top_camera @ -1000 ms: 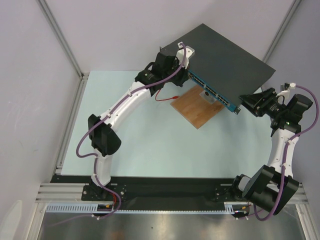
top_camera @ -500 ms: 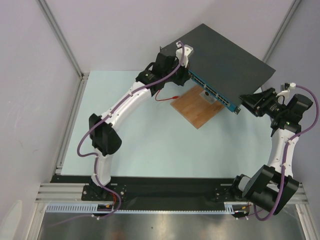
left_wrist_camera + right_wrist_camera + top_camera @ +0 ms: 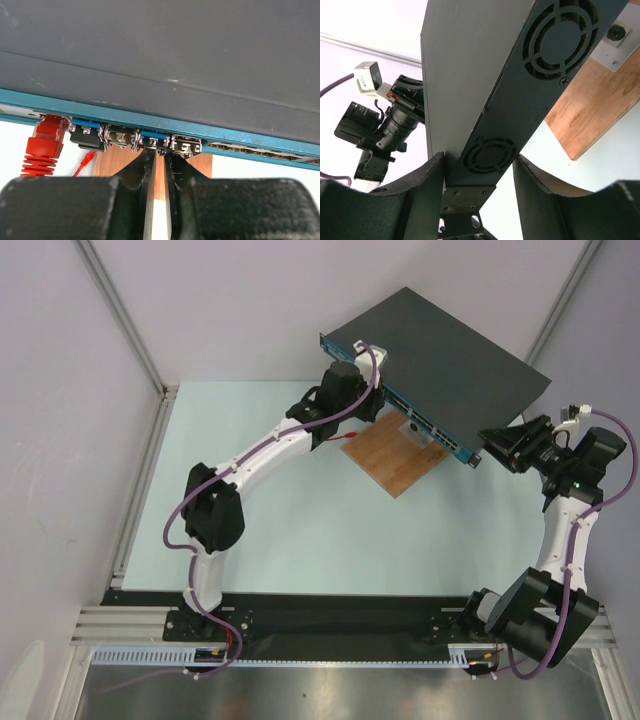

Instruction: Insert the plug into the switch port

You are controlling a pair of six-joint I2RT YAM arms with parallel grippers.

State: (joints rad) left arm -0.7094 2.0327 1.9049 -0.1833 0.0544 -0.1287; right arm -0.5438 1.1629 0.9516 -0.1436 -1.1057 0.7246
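The switch (image 3: 450, 360) is a flat black box with a blue port-lined front edge (image 3: 150, 120), propped at a tilt. A red plug (image 3: 47, 142) sits in a port at the left end of that edge. My left gripper (image 3: 159, 156) is empty and nearly closed, with only a thin slit between the fingers. Its tips are against the ports to the right of the plug. In the top view my left gripper (image 3: 365, 405) is at the front edge. My right gripper (image 3: 479, 165) clamps the switch's vented end (image 3: 520, 100), also seen from above (image 3: 497, 445).
A brown wooden board (image 3: 395, 455) lies under the switch's front, with a small white block (image 3: 420, 430) on it. The red cable's other end (image 3: 89, 157) lies on the pale table beside the board. Metal frame posts stand at the back left and back right.
My left gripper has moved a little down and sideways at the switch's front edge, and the arm shifted slightly with it. The right arm and the switch have not moved.
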